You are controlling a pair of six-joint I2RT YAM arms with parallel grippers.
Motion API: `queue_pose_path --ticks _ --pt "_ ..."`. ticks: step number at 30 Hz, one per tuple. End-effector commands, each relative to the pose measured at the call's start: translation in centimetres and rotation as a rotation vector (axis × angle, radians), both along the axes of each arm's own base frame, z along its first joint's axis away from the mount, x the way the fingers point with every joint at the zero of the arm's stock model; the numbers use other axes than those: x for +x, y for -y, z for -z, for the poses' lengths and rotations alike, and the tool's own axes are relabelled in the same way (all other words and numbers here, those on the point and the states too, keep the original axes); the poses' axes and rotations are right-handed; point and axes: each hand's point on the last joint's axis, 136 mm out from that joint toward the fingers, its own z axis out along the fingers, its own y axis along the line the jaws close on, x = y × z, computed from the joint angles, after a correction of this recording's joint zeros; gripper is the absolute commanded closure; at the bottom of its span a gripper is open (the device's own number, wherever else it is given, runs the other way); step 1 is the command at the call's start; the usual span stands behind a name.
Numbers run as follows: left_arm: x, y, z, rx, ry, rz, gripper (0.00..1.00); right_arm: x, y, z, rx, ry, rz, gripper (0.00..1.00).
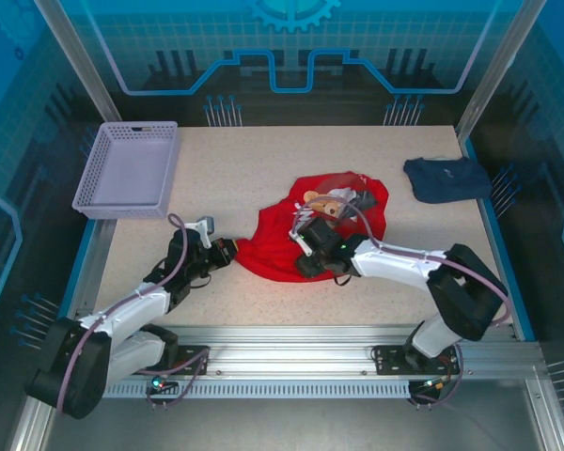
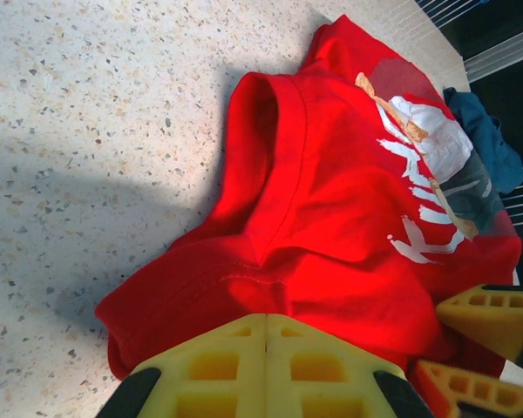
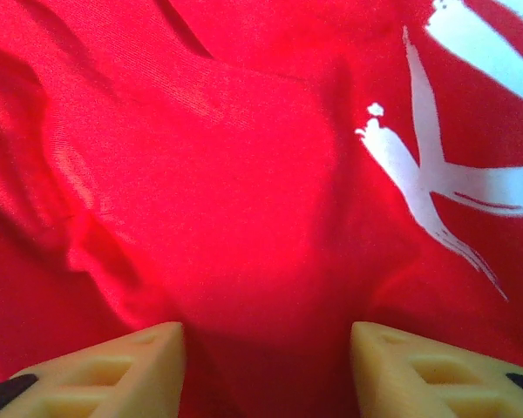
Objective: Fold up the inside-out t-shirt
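The inside-out t-shirt (image 1: 282, 246) lies crumpled mid-table, bright red, with its tan-and-white print (image 1: 331, 202) facing up at the back. My left gripper (image 1: 227, 252) is at the shirt's left edge, where the cloth draws to a point. In the left wrist view its yellow fingers (image 2: 218, 366) press together, and a pucker of the red t-shirt (image 2: 331, 252) runs into their tips. My right gripper (image 1: 307, 246) sits low on the shirt's middle. Its fingers (image 3: 113, 370) stand apart with a bulge of the red t-shirt (image 3: 244, 200) between them.
A lavender mesh basket (image 1: 127, 169) stands at the back left of the speckled table (image 1: 235, 169). A folded dark navy garment (image 1: 446, 178) lies at the back right, its edge visible past the shirt (image 2: 484, 139). Metal frame rails run along the near edge.
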Motion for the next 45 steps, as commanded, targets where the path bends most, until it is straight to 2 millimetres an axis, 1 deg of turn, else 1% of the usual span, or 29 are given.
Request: queue_pose_path --ticks 1,2,4,7,9,11,12,13,15,17,18,19,21,26,29,30,31,32,34,35,36,37,39,40,41,42,44,45 --pt "-0.4 -0.2 0.2 0.039 0.007 0.016 1.00 1.3 0.2 0.0 -0.075 0.045 -0.007 0.66" --pt "-0.4 -0.3 0.2 0.045 0.004 0.014 1.00 1.5 0.1 -0.1 -0.070 0.048 -0.004 0.73" --pt "-0.7 -0.6 0.7 0.072 -0.002 0.013 1.00 1.7 -0.6 -1.5 -0.008 0.055 -0.009 0.82" --pt "-1.1 -1.0 1.1 0.121 0.001 0.008 1.00 1.6 -2.0 -4.5 0.164 0.028 -0.032 0.91" --pt "-1.3 -0.8 0.9 0.153 0.026 0.014 0.99 1.4 -2.5 -6.2 0.268 -0.004 -0.048 0.96" --pt "-1.3 -0.6 0.2 0.192 0.071 0.024 0.88 1.4 -2.8 -7.6 0.344 -0.035 -0.060 1.00" --pt "-1.2 -0.3 -0.6 0.214 0.106 0.032 0.79 1.4 -2.9 -8.4 0.381 -0.050 -0.069 1.00" --pt "-1.1 -0.2 -1.5 0.238 0.145 0.034 0.68 1.4 -3.1 -9.2 0.416 -0.063 -0.078 1.00" --pt "-0.7 0.3 -3.3 0.278 0.228 0.047 0.54 1.5 -3.1 -10.5 0.466 -0.082 -0.088 1.00" --pt "-0.5 1.4 -5.2 0.318 0.316 0.088 0.44 1.6 -3.2 -11.5 0.507 -0.097 -0.096 1.00" --pt "-0.3 2.3 -6.1 0.340 0.357 0.124 0.39 1.6 -3.2 -11.8 0.524 -0.106 -0.097 1.00" --pt "-0.2 3.4 -6.5 0.359 0.384 0.170 0.35 1.7 -3.1 -12.0 0.536 -0.111 -0.096 0.99" --pt "-0.1 5.6 -6.6 0.368 0.398 0.270 0.30 2.0 -2.7 -12.2 0.547 -0.115 -0.087 1.00" --pt "0.9 10.9 -6.0 0.375 0.389 0.474 0.27 2.2 -2.1 -12.5 0.561 -0.114 -0.074 1.00" --pt "1.2 13.3 -4.7 0.397 0.372 0.575 0.27 2.3 -1.8 -12.6 0.560 -0.111 -0.063 1.00" --pt "1.4 13.8 -4.3 0.401 0.365 0.593 0.29 2.3 -1.6 -12.7 0.561 -0.112 -0.057 1.00" --pt "1.6 14.2 -4.0 0.402 0.356 0.609 0.33 2.4 -1.5 -12.8 0.563 -0.109 -0.052 1.00" --pt "1.8 14.5 -3.8 0.403 0.352 0.616 0.38 2.4 -1.4 -12.9 0.563 -0.110 -0.048 1.00" --pt "2.3 14.9 -4.2 0.392 0.351 0.613 0.61 2.5 -0.8 -12.9 0.551 -0.102 -0.030 1.00" --pt "2.4 15.2 -4.6 0.373 0.352 0.617 0.70 2.8 -0.3 -12.8 0.528 -0.096 -0.002 1.00" --pt "2.1 15.6 -5.3 0.338 0.350 0.628 0.79 3.5 1.3 -12.2 0.459 -0.074 0.083 0.98" --pt "1.7 15.9 -6.2 0.290 0.342 0.644 0.88 4.3 3.2 -11.8 0.373 -0.038 0.181 0.92" --pt "0.6 16.5 -8.0 0.172 0.310 0.678 1.00 5.1 6.1 -11.6 0.247 0.054 0.282 0.77" --pt "0.1 16.6 -8.8 0.108 0.286 0.691 1.00 5.0 6.5 -11.9 0.225 0.100 0.281 0.70" --pt "-0.4 16.7 -9.4 0.065 0.265 0.696 1.00 4.7 6.2 -12.3 0.237 0.129 0.254 0.64" --pt "-0.8 16.5 -9.8 0.030 0.238 0.696 1.00 4.0 5.4 -12.6 0.269 0.147 0.204 0.58" --pt "-1.2 16.0 -10.5 -0.014 0.200 0.679 1.00 2.7 4.0 -13.3 0.337 0.176 0.109 0.50" --pt "-1.4 15.8 -10.7 -0.031 0.183 0.673 1.00 2.1 3.2 -13.7 0.370 0.191 0.063 0.48"
